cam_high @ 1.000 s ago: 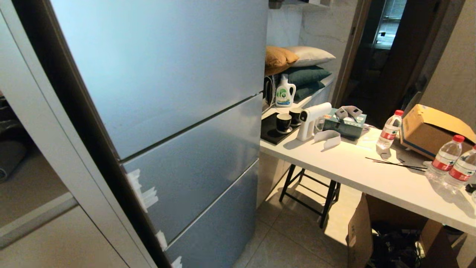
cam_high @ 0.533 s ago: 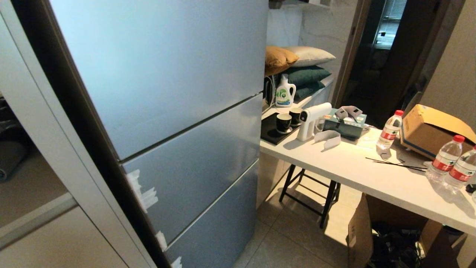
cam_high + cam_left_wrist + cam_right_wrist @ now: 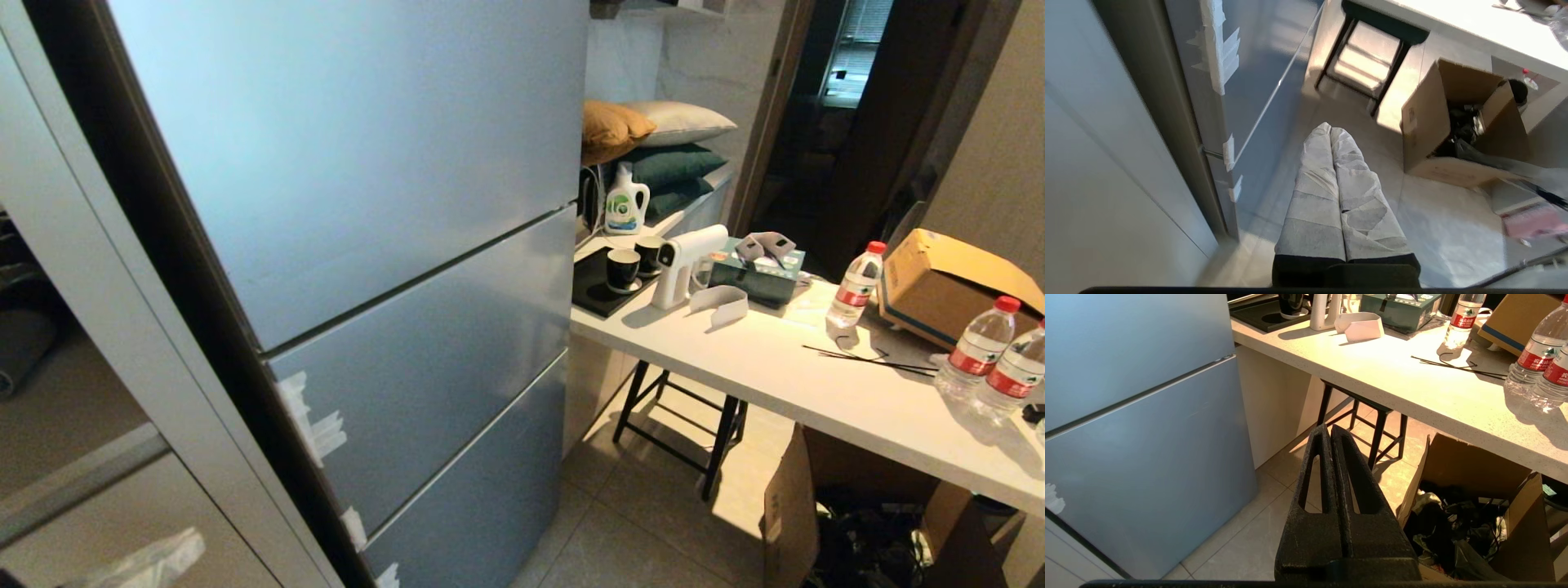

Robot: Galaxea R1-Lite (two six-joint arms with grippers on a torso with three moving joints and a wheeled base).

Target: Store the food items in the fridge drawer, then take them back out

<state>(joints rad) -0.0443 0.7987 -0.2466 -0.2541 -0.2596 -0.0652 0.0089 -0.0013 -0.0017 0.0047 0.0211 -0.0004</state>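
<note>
Starting out is where this job looks to be: the fridge (image 3: 367, 245) is all closed up, so the fridge drawer is hidden behind its flat blue-grey fronts, and the food items cannot be seen in any view. The left gripper (image 3: 1331, 132), wrapped in white cloth, has its fingers pressed together with nothing between them; it hangs low beside the fridge, pointing at the floor near the bits of white tape (image 3: 1218, 53) on the door edge. A white bit of it shows at the bottom corner of the head view. The right gripper (image 3: 1330, 430) is black, its fingers also pressed together and empty, and it hangs over the floor by the white table (image 3: 816, 384). Next, I think, a gripper must reach a door edge and pull it open. Under the table sits an open cardboard box (image 3: 1425, 118) full of dark, tangled stuff. Another brown box (image 3: 939, 286) rests on the table near water bottles (image 3: 853, 286).
</note>
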